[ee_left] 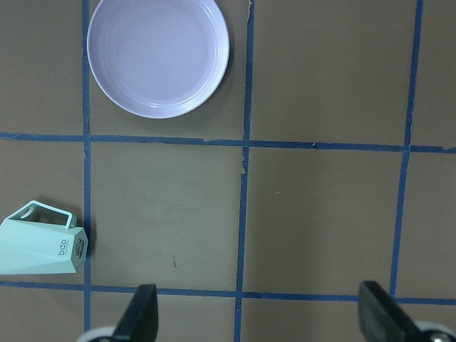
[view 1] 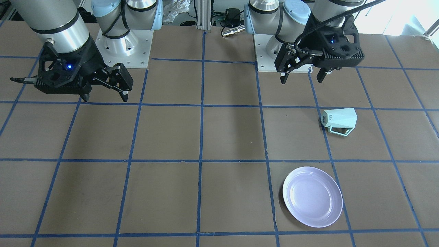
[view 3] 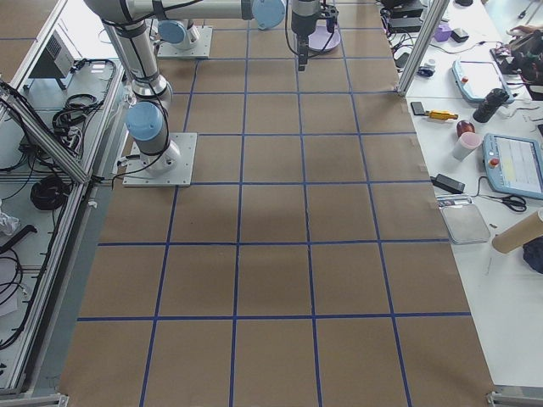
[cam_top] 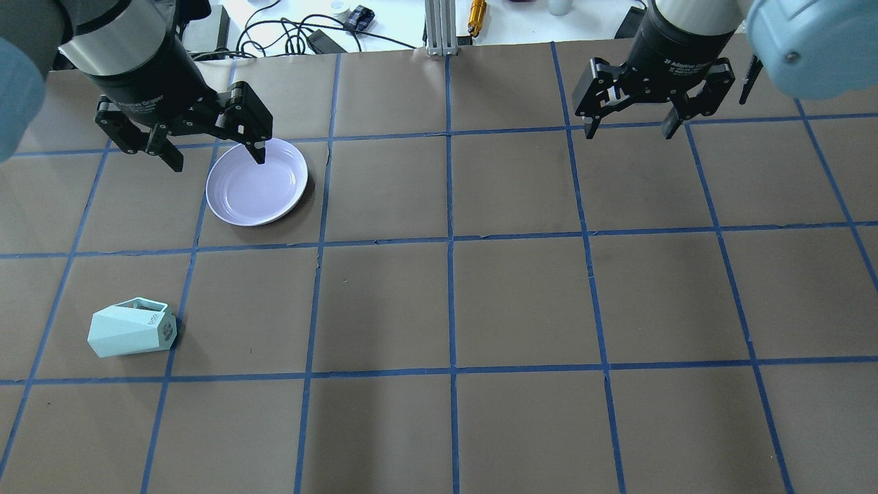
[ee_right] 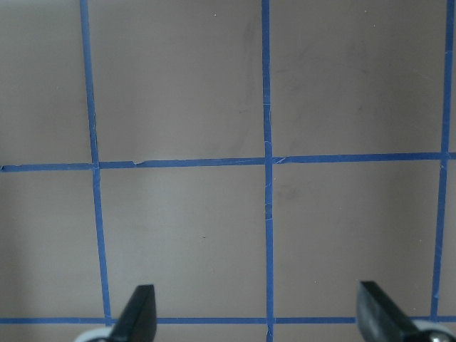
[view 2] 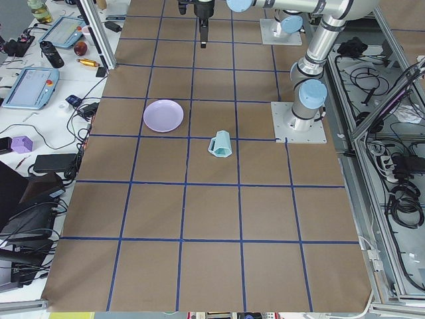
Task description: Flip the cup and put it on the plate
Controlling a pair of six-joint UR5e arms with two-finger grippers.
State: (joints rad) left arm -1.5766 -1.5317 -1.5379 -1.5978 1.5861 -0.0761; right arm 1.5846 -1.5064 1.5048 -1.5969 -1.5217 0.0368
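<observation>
The left gripper [view 1: 301,80] is hanging clear of the table [cam_top: 521,302], its jaws standing wide apart and gripping nothing. Its fingertips [ee_left: 141,313] are showing at the bottom edge of the left wrist view.

Nearest to it, ahead and off to its left, the cup [ee_left: 39,249] is lying on its side on the brown paper, apart from both grippers. The lettered base is facing toward the gripper's centre line and the mouth is pointing away to the left. The handle is sticking out on the flank turned toward the plate.

Farther ahead of the same gripper, the plate [ee_left: 157,57] is sitting flat and right way up, well apart from the cup.

Farthest off, across the table, the right gripper [view 1: 104,99] is hovering over the blue tape lines [ee_right: 267,160], its jaws likewise standing wide and holding nothing.
</observation>
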